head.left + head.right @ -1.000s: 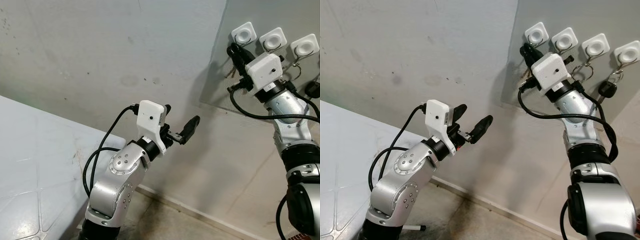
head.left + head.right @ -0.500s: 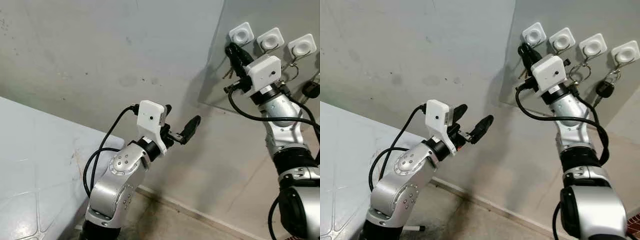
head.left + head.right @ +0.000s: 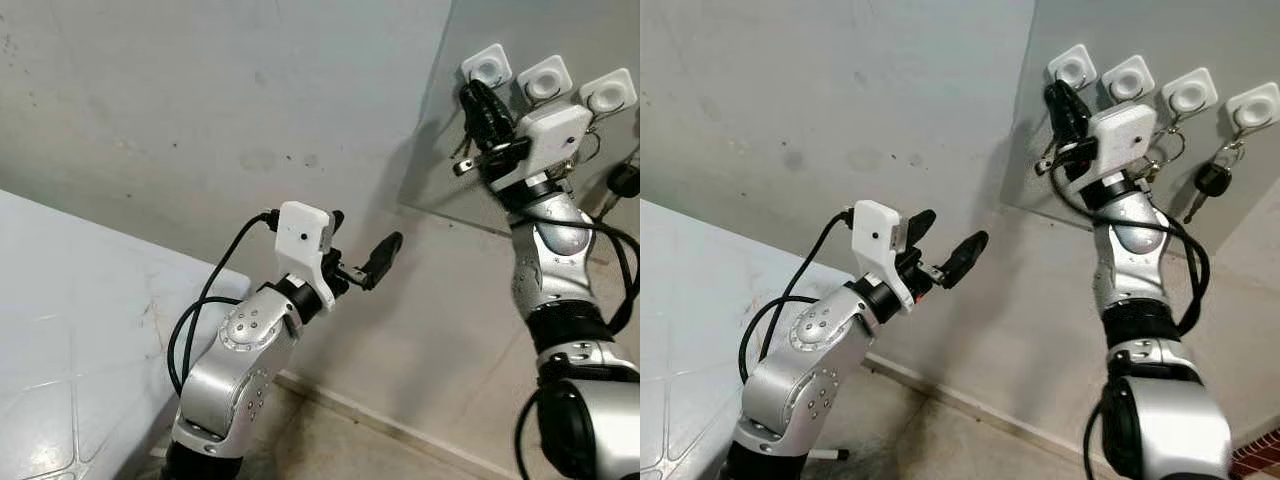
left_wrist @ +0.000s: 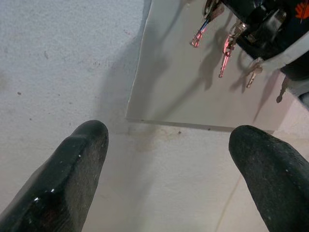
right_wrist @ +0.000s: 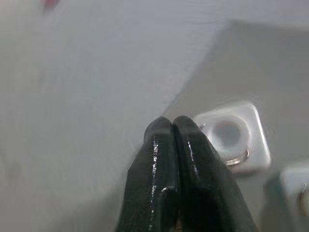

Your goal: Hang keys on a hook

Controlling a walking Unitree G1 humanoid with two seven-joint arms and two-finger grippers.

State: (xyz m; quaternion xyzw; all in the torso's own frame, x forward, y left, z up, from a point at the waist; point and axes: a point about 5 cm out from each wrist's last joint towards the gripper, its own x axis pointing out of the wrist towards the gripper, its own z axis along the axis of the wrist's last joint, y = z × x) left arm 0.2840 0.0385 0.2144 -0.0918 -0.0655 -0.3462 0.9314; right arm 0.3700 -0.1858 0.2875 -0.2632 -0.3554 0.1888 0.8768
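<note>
Left end effector (image 3: 945,246) hangs mid-air off the wall, fingers spread wide, nothing in it. Idle; its wrist camera looks up at the board (image 4: 183,92) and the key blades dangling from it.

Board sits on the wall upper right and carries a row of four white hooks (image 3: 1072,68). Right end effector (image 3: 1064,100) is up against the board just below the leftmost hook, fingers pressed together. In the right wrist view the fingertips (image 5: 170,126) sit just beside that hook's white pad. Keys (image 3: 1050,158) dangle below the fingers, so it looks to be pinching the ring or the key heads; the exact grip point is hidden. Whether the ring is over the hook yet can't be told.

Further right, the third hook has a ring (image 3: 1164,146) on it and the fourth has a black-headed key (image 3: 1211,180).

Handling, as a judgement: the bunch is light, rigid metal, loose on its ring, so it will swing and twist. Smooth metal slips in a pinch. Best hold is on the ring itself, leaving an open arc to drop over the hook.
</note>
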